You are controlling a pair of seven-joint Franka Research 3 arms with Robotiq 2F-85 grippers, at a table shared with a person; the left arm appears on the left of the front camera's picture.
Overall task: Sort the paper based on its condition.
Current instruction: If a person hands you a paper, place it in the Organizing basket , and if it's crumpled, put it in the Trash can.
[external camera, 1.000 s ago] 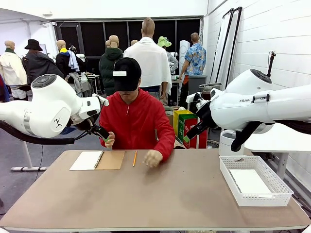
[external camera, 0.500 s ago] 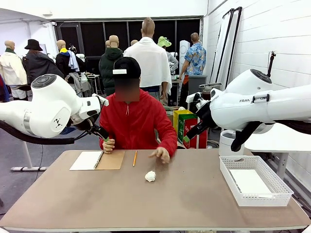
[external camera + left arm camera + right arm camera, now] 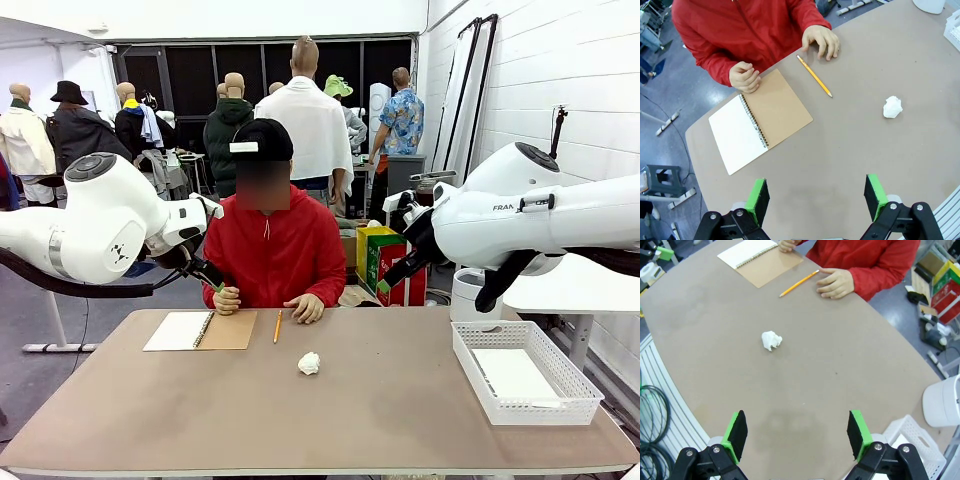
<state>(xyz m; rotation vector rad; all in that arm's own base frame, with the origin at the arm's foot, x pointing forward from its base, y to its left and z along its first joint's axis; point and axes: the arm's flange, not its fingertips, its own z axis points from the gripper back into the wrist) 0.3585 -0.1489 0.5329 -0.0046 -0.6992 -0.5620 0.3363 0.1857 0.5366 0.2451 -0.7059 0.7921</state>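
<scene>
Now we see the crumpled white paper ball mid-table, nearer than the person's hand, which rests flat, empty and apart from it; left gripper and right gripper gape empty.

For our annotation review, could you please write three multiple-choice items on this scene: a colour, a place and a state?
1. The notebook cover is: A. brown; B. blue; C. red.
2. The crumpled paper ball lies: A. on the notebook; B. on bare table, nearer the robot than the pencil; C. touching the pencil.
3. The right gripper jaws are: A. open, empty; B. shut on the ball; C. shut on the pencil.
Answers: 1A, brown card beside the white page; 2B, bare table surrounds it; 3A, green pads stand wide apart.
</scene>
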